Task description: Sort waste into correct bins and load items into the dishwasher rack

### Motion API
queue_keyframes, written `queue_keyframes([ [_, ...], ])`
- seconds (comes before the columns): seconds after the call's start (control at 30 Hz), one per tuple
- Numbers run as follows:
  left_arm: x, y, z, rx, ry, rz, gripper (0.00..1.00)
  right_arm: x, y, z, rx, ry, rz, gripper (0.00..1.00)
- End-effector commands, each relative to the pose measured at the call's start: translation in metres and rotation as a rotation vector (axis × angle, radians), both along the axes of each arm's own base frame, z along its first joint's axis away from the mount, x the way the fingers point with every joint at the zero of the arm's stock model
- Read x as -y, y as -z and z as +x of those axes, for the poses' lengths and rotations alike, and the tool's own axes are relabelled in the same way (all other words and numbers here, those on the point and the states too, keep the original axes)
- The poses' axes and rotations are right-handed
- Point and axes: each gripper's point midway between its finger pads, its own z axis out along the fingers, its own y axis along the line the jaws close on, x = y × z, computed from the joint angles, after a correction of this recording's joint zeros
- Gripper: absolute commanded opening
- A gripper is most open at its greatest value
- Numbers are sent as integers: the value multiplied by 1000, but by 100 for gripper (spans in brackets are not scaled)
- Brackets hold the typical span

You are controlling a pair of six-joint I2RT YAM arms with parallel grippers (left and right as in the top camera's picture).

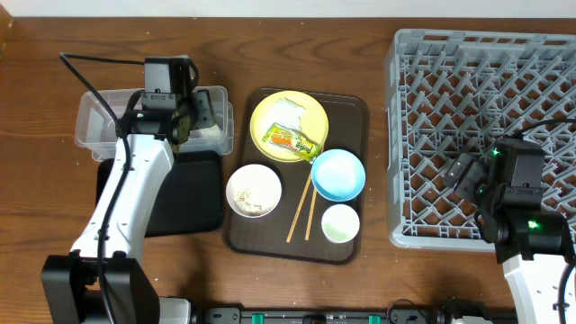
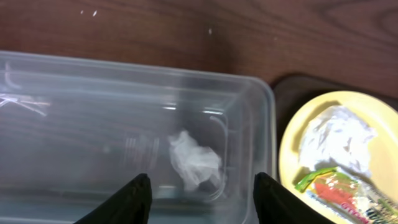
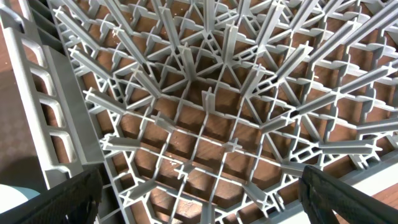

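Waste: one crumpled napkin piece (image 2: 194, 163) lies in the clear tub (image 2: 266, 106), upper left of overhead view. Nothing else looks sorted.

Left to do:
- white crumple (image 1: 290, 110) + wrapper (image 1: 292, 138) on yellow plate (image 1: 261, 121)
- scraps (image 1: 252, 205) in white bowl (image 1: 230, 191)
- blue bowl (image 1: 337, 174), cup (image 1: 340, 223), chopsticks (image 1: 301, 209), all on brown tray (image 1: 355, 108), centre

Rack (image 1: 393, 135), right: no items. Black tray (image 1: 193, 193): bare.

Left hand (image 2: 202, 193): above tub, half open, holding nothing. Right hand (image 3: 202, 199): over rack pegs, spread wide, holding nothing.

Room: tub rim near plate edge; dishes packed close; strip of worktop (image 1: 378, 162) betw. brown tray and rack.
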Motion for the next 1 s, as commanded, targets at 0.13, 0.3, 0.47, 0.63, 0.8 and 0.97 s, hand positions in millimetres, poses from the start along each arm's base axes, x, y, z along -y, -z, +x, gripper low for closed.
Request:
queue_keyframes([
  [0.13, 42, -17, 16, 94, 105, -41, 61, 4, -9, 3, 28, 27, 5, 99],
  [0.3, 88, -25, 33, 183, 212, -86, 65, 4, -9, 3, 28, 27, 5, 99],
  [0.47, 124, 1, 49, 195, 278, -94, 67, 4, -9, 3, 27, 27, 5, 99],
  [0.63, 151, 49, 56, 142, 325, -91, 70, 4, -8, 2, 25, 27, 5, 99],
  [0.8, 164, 90, 61, 100, 345, -85, 71, 4, -8, 2, 23, 27, 5, 99],
  [0.97, 164, 124, 60, 46, 344, -76, 71, 4, -8, 2, 23, 27, 5, 99],
])
